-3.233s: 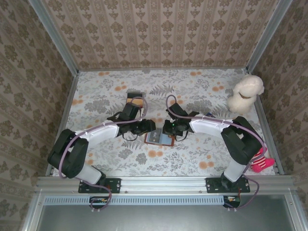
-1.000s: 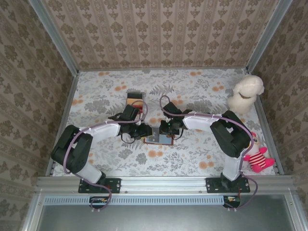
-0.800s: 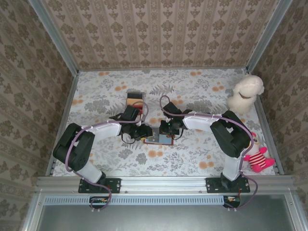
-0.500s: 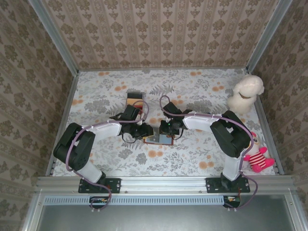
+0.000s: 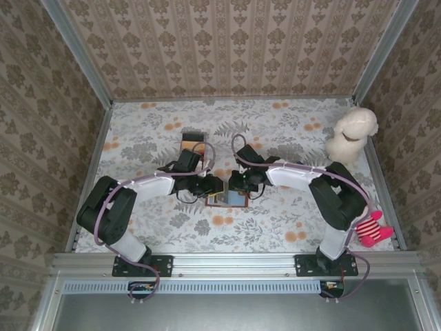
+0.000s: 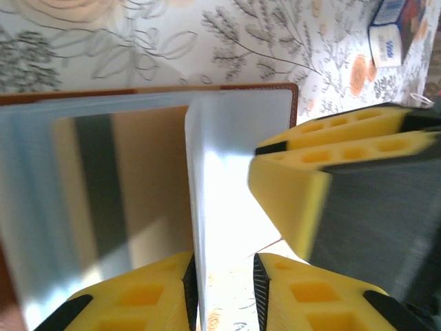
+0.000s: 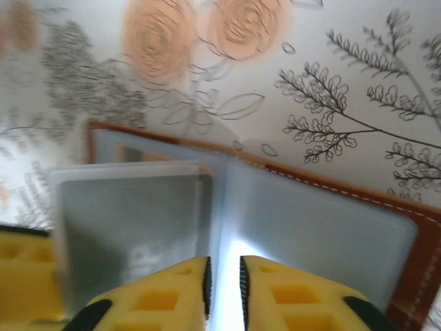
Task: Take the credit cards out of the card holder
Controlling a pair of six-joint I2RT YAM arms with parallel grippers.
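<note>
Floral table [image 5: 289, 221]: card holder [image 5: 227, 199] open, tan card [image 6: 148, 186] pocketed; L fingers open around sleeve, R fingers open and empty.

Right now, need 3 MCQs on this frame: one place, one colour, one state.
1. Where does the card holder lie?
A. on the table between the two grippers
B. beside the cream plush
C. against the back wall

2. What colour are the gripper fingers?
A. red
B. yellow
C. green

3. What state is the card holder in?
A. shut with its tab fastened
B. open, inner sleeves showing
C. standing on end

Answers:
1 A: the top view shows it mid-table with the left gripper and right gripper meeting over it, far from the cream plush.
2 B: both wrist views show yellow pads.
3 B: the wrist views show grey-blue sleeves spread inside the brown leather rim, with a tan card visible in one sleeve.
</note>
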